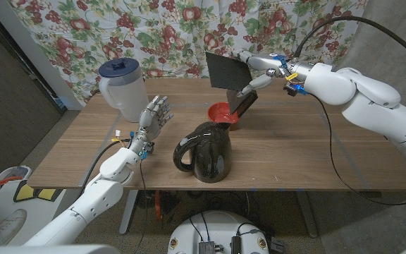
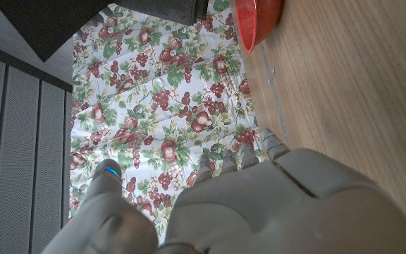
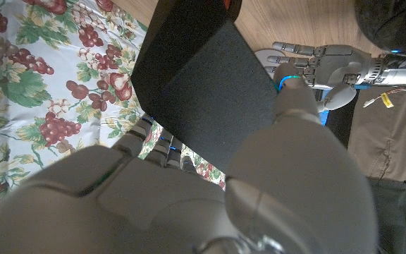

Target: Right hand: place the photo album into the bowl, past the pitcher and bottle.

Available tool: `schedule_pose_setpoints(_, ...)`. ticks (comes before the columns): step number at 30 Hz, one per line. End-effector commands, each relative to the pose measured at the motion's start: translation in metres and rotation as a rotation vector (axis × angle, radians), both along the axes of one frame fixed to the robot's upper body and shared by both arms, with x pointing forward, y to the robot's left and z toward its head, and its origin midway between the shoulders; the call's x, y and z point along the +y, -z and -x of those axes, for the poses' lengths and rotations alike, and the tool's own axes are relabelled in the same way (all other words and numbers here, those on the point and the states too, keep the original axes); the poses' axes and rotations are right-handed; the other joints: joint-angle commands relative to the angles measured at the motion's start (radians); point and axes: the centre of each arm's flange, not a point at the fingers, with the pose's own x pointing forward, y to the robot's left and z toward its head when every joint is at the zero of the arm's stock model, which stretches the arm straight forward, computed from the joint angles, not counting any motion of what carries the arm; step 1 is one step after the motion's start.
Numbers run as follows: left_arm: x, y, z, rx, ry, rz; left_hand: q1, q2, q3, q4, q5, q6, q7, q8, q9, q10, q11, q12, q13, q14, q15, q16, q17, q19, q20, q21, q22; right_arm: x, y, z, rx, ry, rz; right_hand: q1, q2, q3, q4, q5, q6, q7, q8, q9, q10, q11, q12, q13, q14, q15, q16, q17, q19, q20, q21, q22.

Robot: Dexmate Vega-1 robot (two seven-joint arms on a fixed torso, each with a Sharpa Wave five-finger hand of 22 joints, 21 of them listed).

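Observation:
My right hand (image 1: pixel 261 73) holds the black photo album (image 1: pixel 228 69) up over the back of the table, thumb and fingers pinching its edge. The album hangs open; its lower flap (image 1: pixel 244 106) reaches down to the right rim of the red bowl (image 1: pixel 222 113). In the right wrist view the album (image 3: pixel 203 85) stands just past my right hand (image 3: pixel 189 190). A glossy black pitcher (image 1: pixel 206 152) stands in front of the bowl. A white jug with a blue lid (image 1: pixel 122 88) is at the back left. My left hand (image 1: pixel 154 120) points level, forward, fingers apart, holding nothing.
A floral curtain (image 1: pixel 154 28) hangs behind the table (image 1: pixel 309 155). The left wrist view shows my left hand (image 2: pixel 259 204), the red bowl (image 2: pixel 256 21) and the album's dark edge (image 2: pixel 161 10). Cables trail from both wrists across the table.

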Motion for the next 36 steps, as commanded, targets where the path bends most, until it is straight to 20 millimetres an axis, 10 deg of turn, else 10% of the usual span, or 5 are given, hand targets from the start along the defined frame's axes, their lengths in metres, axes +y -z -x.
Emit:
schedule_pose_setpoints(1, 0.000, 0.001, 0.007, -0.015, -0.029, -0.043, -0.001, 0.001, -0.002, 0.001, 0.006, 0.005, -0.004, 0.003, 0.004, -0.002, -0.002, -0.001, 0.003, -0.061, 0.006, 0.002, 0.003, -0.008, -0.004, 0.001, 0.002, 0.014, -0.003, -0.007, 0.004, -0.031, 0.017, 0.100, 0.129, 0.171, 0.091, 0.007, -0.191, -0.007, 0.006, 0.002, -0.008, -0.003, 0.166, 0.202, 0.011, -0.003, -0.004, 0.008, 0.017, -0.016, 0.006, 0.002)
schedule_pose_setpoints(36, -0.001, 0.007, 0.005, 0.000, -0.034, -0.017, -0.001, 0.002, -0.004, 0.002, 0.006, 0.009, -0.003, 0.003, 0.004, -0.002, -0.003, -0.001, 0.003, -0.062, 0.005, 0.003, 0.003, -0.010, -0.006, 0.001, 0.002, 0.044, -0.006, -0.030, 0.032, -0.135, 0.022, 0.090, 0.127, 0.178, 0.091, 0.014, -0.178, -0.011, 0.009, 0.002, -0.007, -0.004, 0.176, 0.211, 0.011, -0.002, -0.016, 0.018, 0.012, -0.014, 0.004, 0.002)
